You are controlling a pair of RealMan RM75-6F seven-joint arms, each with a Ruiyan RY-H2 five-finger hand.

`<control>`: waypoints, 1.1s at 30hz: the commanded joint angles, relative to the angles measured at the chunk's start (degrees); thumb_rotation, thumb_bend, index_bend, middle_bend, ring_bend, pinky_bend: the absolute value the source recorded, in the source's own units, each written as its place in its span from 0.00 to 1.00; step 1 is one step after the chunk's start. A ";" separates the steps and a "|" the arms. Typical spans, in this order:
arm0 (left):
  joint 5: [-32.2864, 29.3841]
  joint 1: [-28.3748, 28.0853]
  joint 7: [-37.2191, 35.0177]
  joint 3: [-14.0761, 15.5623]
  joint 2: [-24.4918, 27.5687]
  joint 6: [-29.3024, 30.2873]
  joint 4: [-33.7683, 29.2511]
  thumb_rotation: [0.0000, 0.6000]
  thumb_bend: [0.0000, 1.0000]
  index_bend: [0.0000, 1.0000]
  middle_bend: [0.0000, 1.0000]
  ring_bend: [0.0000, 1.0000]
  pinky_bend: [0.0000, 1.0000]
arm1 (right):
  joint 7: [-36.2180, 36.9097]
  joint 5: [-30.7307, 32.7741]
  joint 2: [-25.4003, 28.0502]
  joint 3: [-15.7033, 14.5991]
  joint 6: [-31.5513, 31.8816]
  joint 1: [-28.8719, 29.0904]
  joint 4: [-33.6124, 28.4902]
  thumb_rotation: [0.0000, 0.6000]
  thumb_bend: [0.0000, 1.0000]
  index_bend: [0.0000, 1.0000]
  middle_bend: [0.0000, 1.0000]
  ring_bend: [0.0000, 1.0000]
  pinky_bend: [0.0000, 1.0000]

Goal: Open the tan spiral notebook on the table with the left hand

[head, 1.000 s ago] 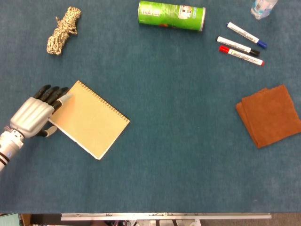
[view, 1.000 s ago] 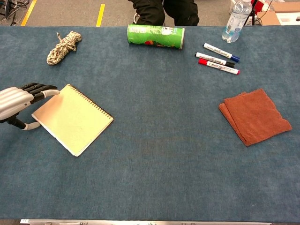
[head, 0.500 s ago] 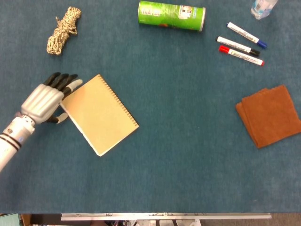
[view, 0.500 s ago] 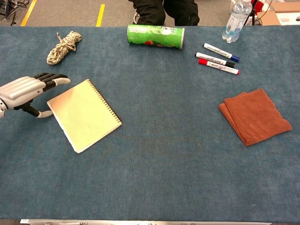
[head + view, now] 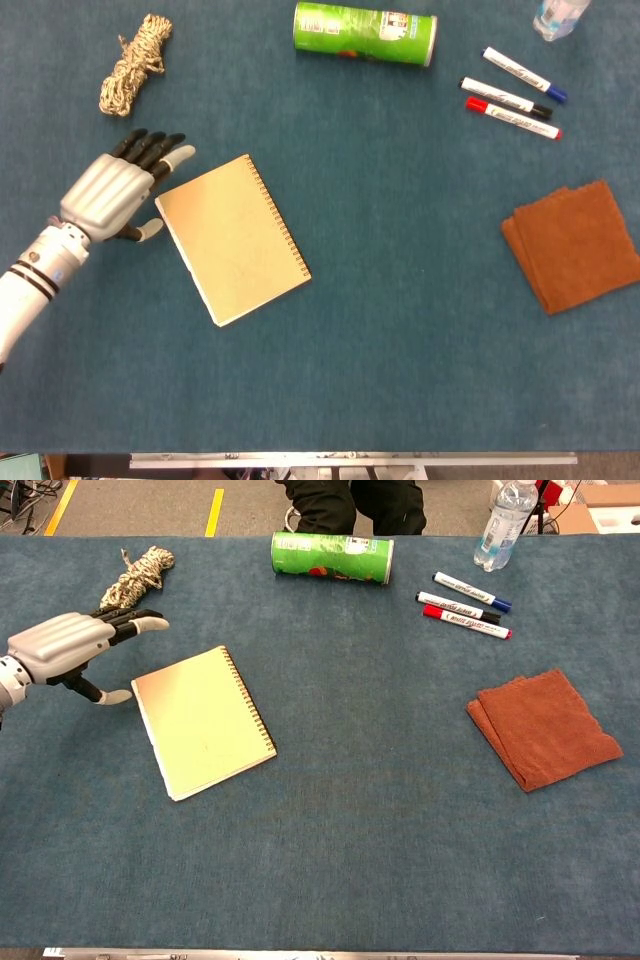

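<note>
Tan spiral notebook (image 5: 233, 239) lies closed and flat on the worktop (image 5: 400, 300), left hand (image 5: 108, 190) just beside its corner, fingers (image 5: 160, 152) extended, apparently apart and holding nothing.

Head view straight down, chest view lower and oblique, both over one table (image 5: 400, 300).

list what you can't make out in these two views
- Water bottle: head view, cut off by the top edge.
- Right hand: in neither view.
- Left hand: whether it touches the notebook is unclear.
- Marker print: too small to read.
- Can label: too small to read.
</note>
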 commanded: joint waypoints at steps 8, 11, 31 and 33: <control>0.43 0.85 3.99 0.53 10.18 2.68 -19.88 1.00 0.25 0.15 0.00 0.00 0.00 | 0.95 -0.58 -0.97 0.16 -1.24 1.10 1.21 1.00 0.19 0.44 0.36 0.26 0.33; 2.54 -0.78 5.95 1.40 10.70 0.92 -23.01 1.00 0.25 0.16 0.00 0.00 0.00 | 1.43 -0.64 -1.24 0.10 -1.44 1.20 1.63 1.00 0.19 0.44 0.36 0.26 0.33; -10.64 -9.29 18.12 -4.01 1.89 -15.60 -29.15 0.35 0.17 0.26 0.00 0.00 0.00 | 3.70 0.10 -1.52 -0.19 -1.48 0.43 3.62 1.00 0.19 0.44 0.36 0.26 0.33; -12.54 -9.46 19.59 -4.48 0.69 -16.08 -28.89 0.34 0.17 0.27 0.00 0.00 0.00 | 3.93 0.12 -1.57 -0.19 -1.61 0.47 3.90 1.00 0.19 0.44 0.36 0.26 0.33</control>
